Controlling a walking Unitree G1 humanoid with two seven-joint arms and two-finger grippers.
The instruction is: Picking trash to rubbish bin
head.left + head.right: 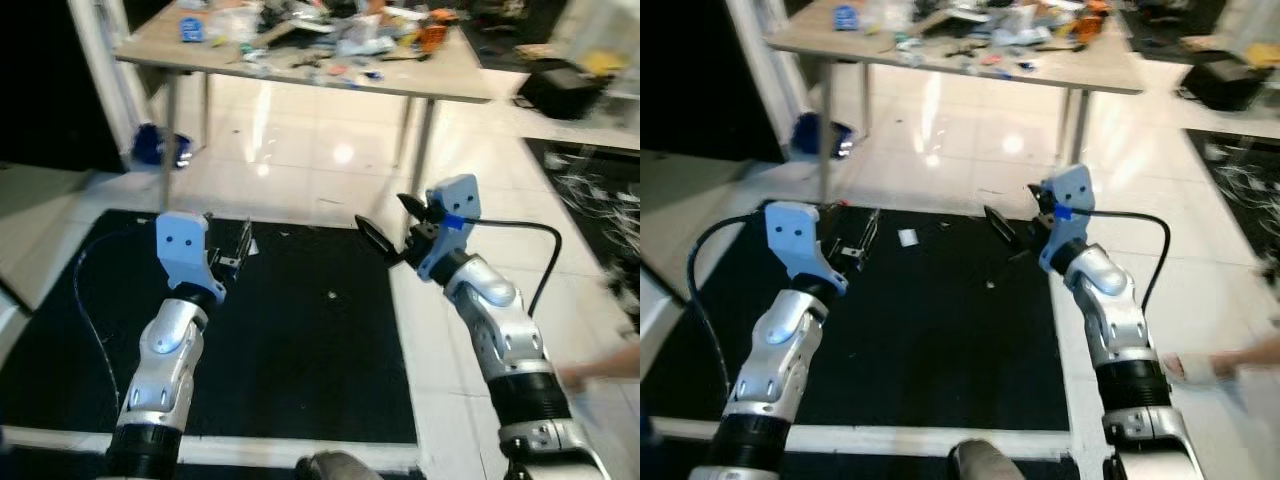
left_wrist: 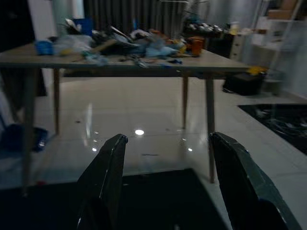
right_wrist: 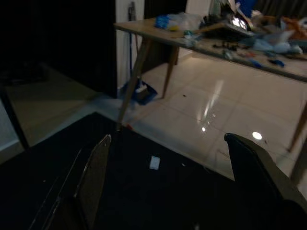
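both arms are raised over a black mat (image 1: 300, 340). the left gripper (image 1: 236, 250) at 10 o'clock and the right gripper (image 1: 392, 228) at 1 o'clock both have fingers spread wide, holding nothing. a small white scrap (image 1: 907, 237) lies near the mat's far edge at 11 o'clock. beyond is glossy tile (image 1: 300, 160), then a cluttered table (image 1: 440, 80) at 12. a blue dustpan (image 1: 160, 146) sits by its left leg.

A cluttered table (image 1: 440, 85) stands beyond the floor mat (image 1: 300, 340).
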